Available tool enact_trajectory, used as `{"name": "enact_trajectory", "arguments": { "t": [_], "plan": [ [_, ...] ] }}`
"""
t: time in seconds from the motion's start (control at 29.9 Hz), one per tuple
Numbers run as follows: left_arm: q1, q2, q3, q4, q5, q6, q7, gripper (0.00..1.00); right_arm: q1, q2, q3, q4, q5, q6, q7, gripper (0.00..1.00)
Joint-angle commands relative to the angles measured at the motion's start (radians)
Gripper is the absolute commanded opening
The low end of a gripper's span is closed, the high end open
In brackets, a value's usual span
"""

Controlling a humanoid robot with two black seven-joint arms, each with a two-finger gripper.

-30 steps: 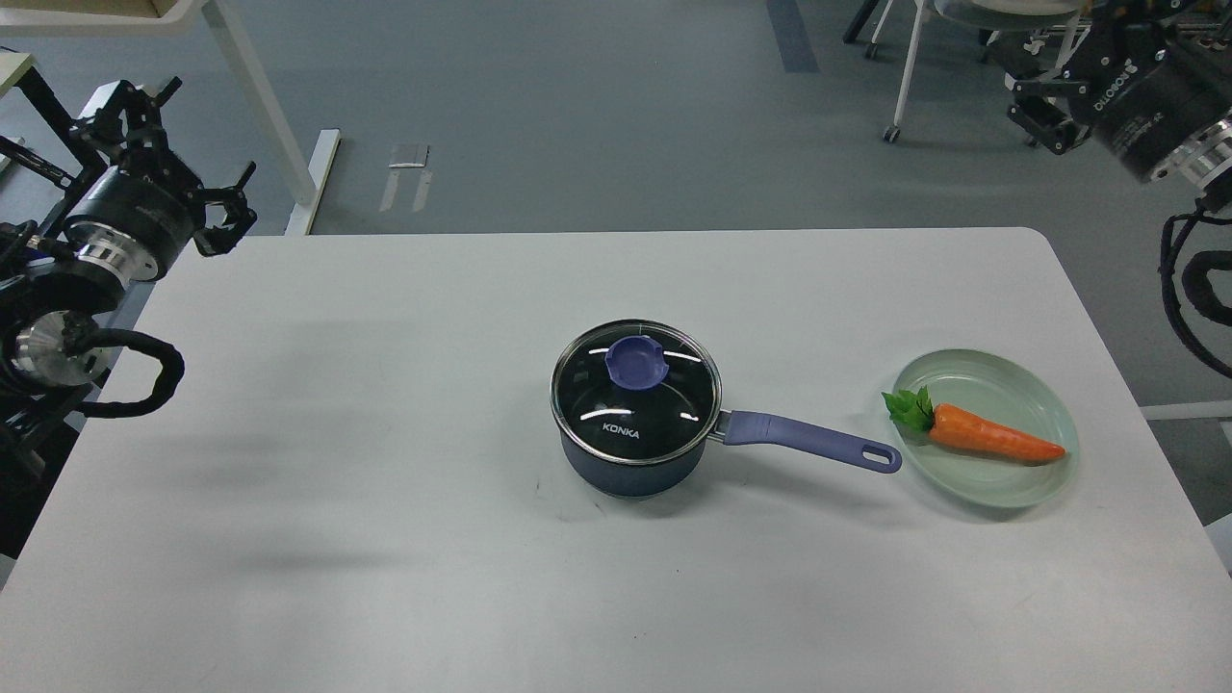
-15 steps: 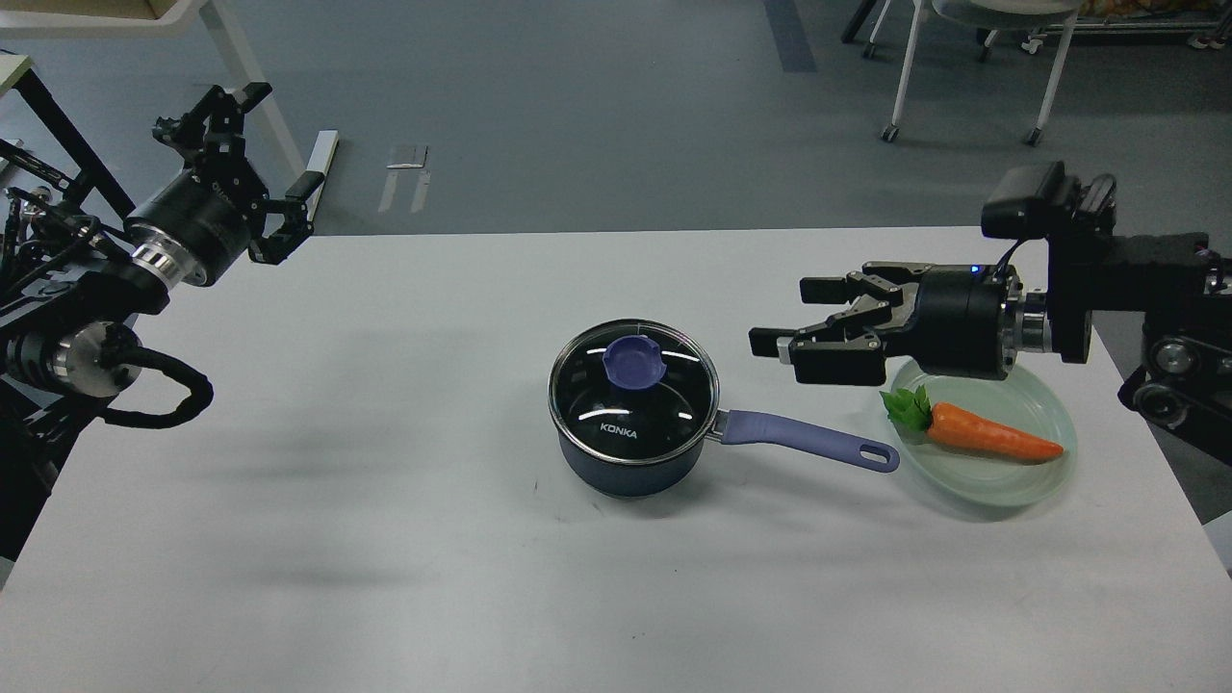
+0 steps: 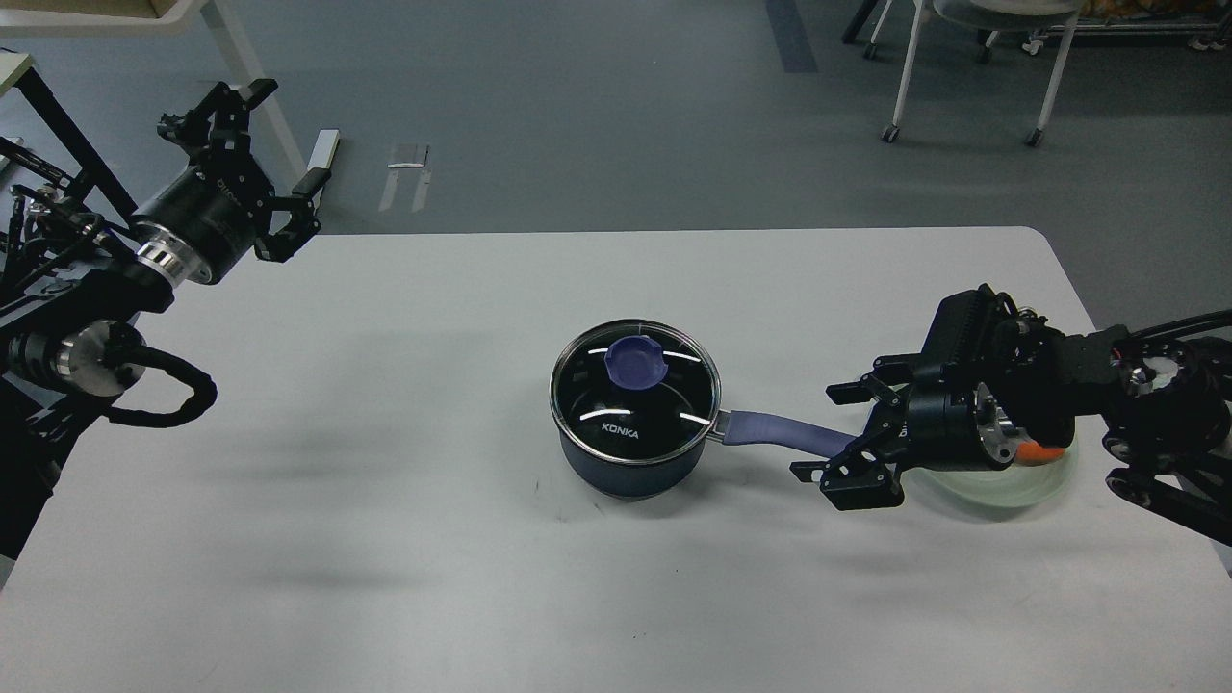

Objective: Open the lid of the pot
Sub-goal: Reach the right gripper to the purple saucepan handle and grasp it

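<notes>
Near the bench's right edge, right gripper (image 3: 847,438) sits low with fingers spread, straddling the far end of the saucepan handle (image 3: 784,431) (probably to steady the pan; contact unclear). Saucepan (image 3: 635,423) stands mid-bench, glass lid (image 3: 635,390) seated, purple knob (image 3: 635,362) free. Left gripper (image 3: 265,159) hangs released off the far-left corner, nothing held, well apart from the lid. Green plate (image 3: 1001,486) by the right edge is mostly hidden behind the right arm; an orange bit of carrot (image 3: 1044,450) peeks out. Nothing blocks the knob.
</notes>
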Motion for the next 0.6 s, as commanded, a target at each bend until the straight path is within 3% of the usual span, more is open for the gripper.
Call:
{"name": "enact_trajectory", "arguments": {
  "t": [0.0,0.23,0.47,0.57],
  "plan": [
    [-0.009,0.000,-0.002,0.000,0.002,-0.001,0.001,0.99,0.002,0.015,-0.002,-0.016,-0.002,0.001,0.000,0.75],
    [-0.027,-0.002,0.000,0.000,0.002,-0.001,0.005,0.99,0.000,0.021,-0.005,-0.020,-0.002,0.003,0.000,0.55],
    [-0.033,-0.002,0.004,-0.004,0.006,-0.001,0.009,0.99,0.003,0.020,-0.015,-0.021,-0.002,0.003,0.000,0.54],
    [-0.035,0.001,0.004,-0.038,0.031,-0.001,0.009,0.99,0.002,0.021,-0.015,-0.026,-0.002,0.003,0.000,0.41]
  ]
}}
